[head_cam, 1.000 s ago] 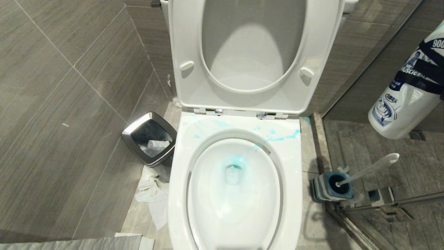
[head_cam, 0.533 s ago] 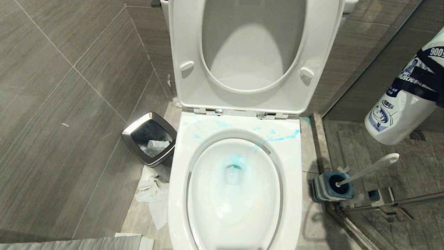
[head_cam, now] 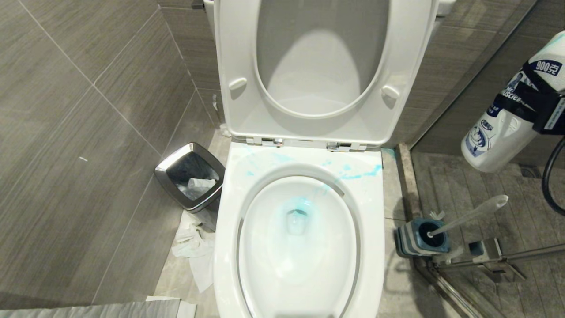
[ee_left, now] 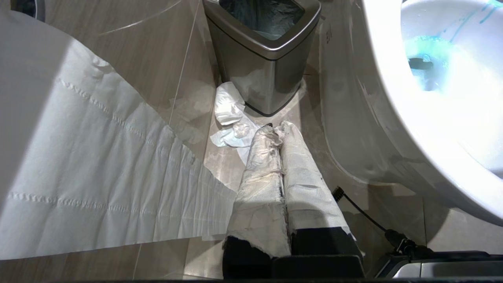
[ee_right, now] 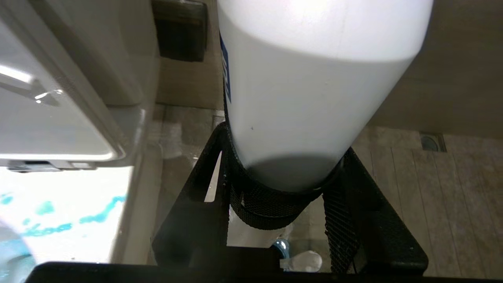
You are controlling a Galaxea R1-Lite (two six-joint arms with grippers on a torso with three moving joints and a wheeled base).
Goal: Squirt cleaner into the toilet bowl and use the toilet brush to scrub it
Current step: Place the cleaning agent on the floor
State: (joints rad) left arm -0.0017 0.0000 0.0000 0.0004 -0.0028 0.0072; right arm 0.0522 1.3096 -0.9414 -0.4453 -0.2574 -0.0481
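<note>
Head view: blue liquid stains the water and back rim of the large white glossy ceramic toilet bowl, seat and lid up, so the squirting looks done. Off to the right, held in the air clear of the bowl, the white plastic cleaner bottle with blue label sits in the right claw, base tilted down. Below it, the toilet brush with long slim white handle stands in its square blue and grey striped holder on the floor, untouched; scrubbing is all to come.

Left wrist view: the left claw, white-wrapped fingers pressed together on nothing, hangs low beside the bowl, near the dark steel-rimmed waste bin.

Right wrist view: black mesh pads clamp the bottle's body. Setting it down comes next, I'd judge.
</note>
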